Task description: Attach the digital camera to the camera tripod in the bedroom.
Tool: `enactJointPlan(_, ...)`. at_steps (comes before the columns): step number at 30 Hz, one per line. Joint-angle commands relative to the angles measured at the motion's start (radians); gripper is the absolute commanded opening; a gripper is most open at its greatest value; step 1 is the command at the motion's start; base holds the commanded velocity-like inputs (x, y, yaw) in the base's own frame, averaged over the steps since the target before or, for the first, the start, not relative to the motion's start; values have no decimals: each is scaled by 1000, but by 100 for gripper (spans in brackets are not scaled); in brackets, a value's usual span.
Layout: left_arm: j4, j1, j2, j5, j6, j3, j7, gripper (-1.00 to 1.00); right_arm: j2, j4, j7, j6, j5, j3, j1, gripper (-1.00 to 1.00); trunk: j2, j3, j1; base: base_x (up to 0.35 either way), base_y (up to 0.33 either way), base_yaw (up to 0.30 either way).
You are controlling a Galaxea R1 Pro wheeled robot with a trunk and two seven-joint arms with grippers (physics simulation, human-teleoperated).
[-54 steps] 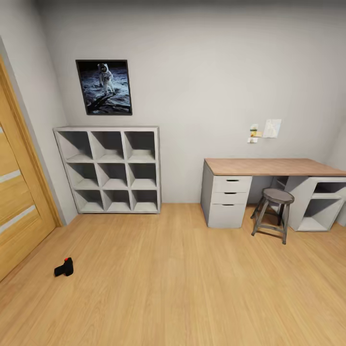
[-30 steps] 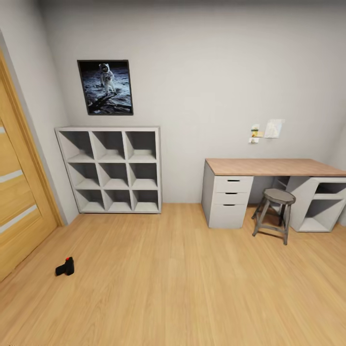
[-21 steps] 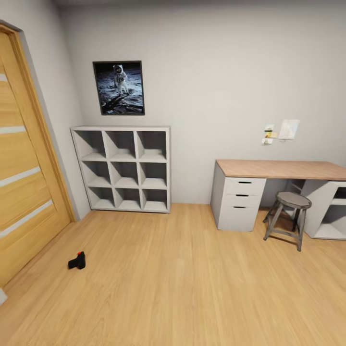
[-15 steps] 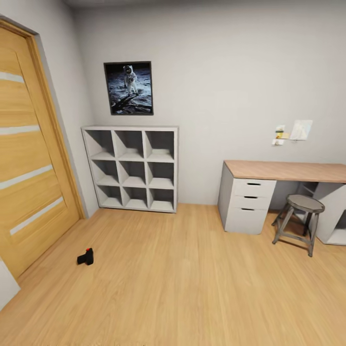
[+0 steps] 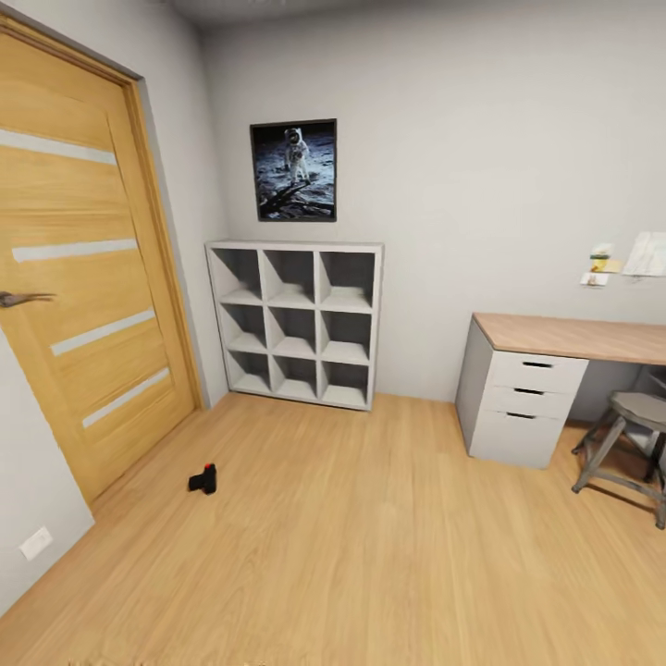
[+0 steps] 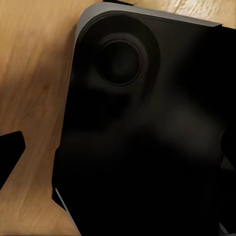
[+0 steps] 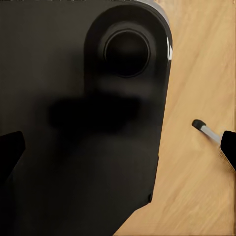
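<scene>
Small black digital camera with red top button (image 5: 203,479): lying on the light wood floor (image 5: 370,536), near the tall wooden door (image 5: 83,277), well apart from the grey nine-cube shelf (image 5: 296,324) behind it. White desk with wood top (image 5: 555,370) and grey stool (image 5: 634,444) beyond the shelf. Gripper states, left and right: cannot tell.

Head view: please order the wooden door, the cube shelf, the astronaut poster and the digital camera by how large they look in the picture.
Largest to smallest as they look:
1. wooden door, though it stands nearest the viewpoint, which enlarges it
2. cube shelf
3. astronaut poster
4. digital camera, small on the floor
</scene>
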Motion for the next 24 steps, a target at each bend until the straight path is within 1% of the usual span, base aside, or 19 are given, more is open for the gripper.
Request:
enactJointPlan(1, -1, 0, 0, 5, 0, 2, 0, 100, 0, -2, 0, -1, 4, 1, 1, 100, 0, -1, 0, 0, 0, 268)
enactJointPlan(12, -1, 0, 1, 7, 0, 3, 0, 100, 0, -2, 0, 0, 5, 5, 1, 100, 0, -1, 0, 0, 0, 269)
enactJointPlan(15, -1, 0, 3, 14, 0, 3, 0, 100, 0, -2, 0, 1, 6, 6, 1, 100, 0, -1, 0, 131, 0, 269)
enactJointPlan(16, -1, 0, 3, 18, 0, 3, 0, 100, 0, -2, 0, 1, 6, 6, 1, 100, 0, -1, 0, 197, 0, 269)
enactJointPlan(24, -1, 0, 10, 85, 0, 2, 0, 100, 0, -2, 0, 1, 6, 5, 1, 100, 0, -1, 0, 280, 0, 271)
